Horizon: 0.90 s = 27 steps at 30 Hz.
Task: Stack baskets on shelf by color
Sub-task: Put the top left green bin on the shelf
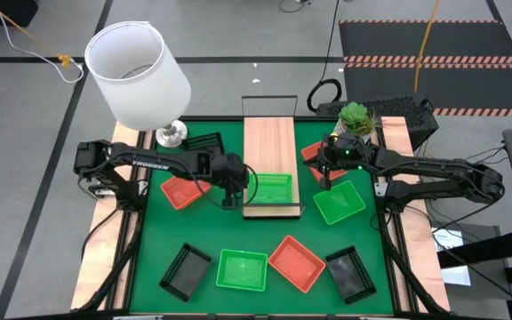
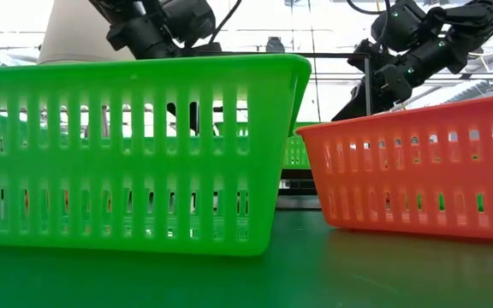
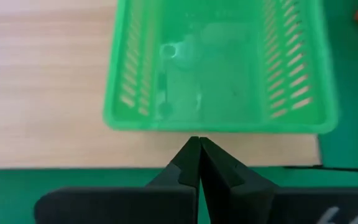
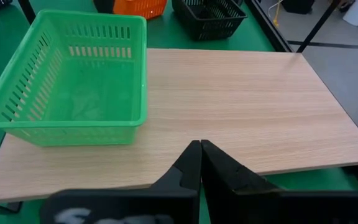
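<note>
The shelf (image 1: 269, 147), a light-wood plank, lies across the middle of the green mat. One green basket (image 1: 272, 188) stands on its near end, bottom flat on the wood (image 3: 219, 62). My left gripper (image 3: 199, 142) is shut, its tips just short of that basket's left wall (image 1: 231, 197). My right gripper (image 1: 327, 173) is shut beside the shelf's right edge, over the mat (image 4: 201, 146). Loose baskets on the mat: orange-red (image 1: 182, 190), black (image 1: 204, 142), orange-red (image 1: 312, 151), green (image 1: 339, 202).
Near the table's front edge lie a black basket (image 1: 185, 271), a green one (image 1: 242, 269), an orange-red one (image 1: 296, 262) and a black one (image 1: 351, 273). A white lamp (image 1: 136, 76) stands at the far left, a small plant (image 1: 356, 117) at the far right.
</note>
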Each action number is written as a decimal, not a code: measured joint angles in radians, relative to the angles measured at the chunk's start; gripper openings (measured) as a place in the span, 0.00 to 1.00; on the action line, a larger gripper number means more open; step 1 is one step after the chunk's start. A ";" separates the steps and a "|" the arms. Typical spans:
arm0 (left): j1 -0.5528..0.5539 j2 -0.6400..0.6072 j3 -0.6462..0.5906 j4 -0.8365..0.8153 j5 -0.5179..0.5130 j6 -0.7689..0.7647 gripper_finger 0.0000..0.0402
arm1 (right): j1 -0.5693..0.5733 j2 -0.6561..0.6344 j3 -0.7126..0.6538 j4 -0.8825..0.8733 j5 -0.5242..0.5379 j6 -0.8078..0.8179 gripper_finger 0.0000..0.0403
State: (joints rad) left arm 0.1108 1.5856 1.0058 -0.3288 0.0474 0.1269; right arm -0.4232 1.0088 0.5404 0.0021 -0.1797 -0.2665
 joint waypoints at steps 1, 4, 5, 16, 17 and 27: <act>0.000 0.000 0.000 0.007 0.005 0.000 0.02 | 0.000 0.000 0.000 0.000 0.000 0.000 0.00; 0.000 0.000 0.000 0.017 0.006 0.000 0.01 | 0.000 0.000 0.000 0.000 0.000 0.000 0.00; 0.000 0.000 0.000 0.018 0.006 0.000 0.01 | 0.000 0.000 0.000 0.000 0.000 0.001 0.00; 0.000 0.031 0.002 0.045 0.035 0.004 0.02 | 0.000 0.000 0.000 -0.012 -0.006 0.017 0.00; 0.000 0.034 0.001 0.037 0.036 0.002 0.02 | 0.000 0.000 0.000 -0.022 -0.012 0.018 0.00; 0.000 0.029 0.000 -0.007 0.039 0.007 0.01 | 0.007 0.016 0.000 -0.089 -0.218 0.017 0.00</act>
State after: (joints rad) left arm 0.1108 1.6146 1.0061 -0.3362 0.0860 0.1337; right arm -0.4164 1.0244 0.5404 -0.0872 -0.3975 -0.2491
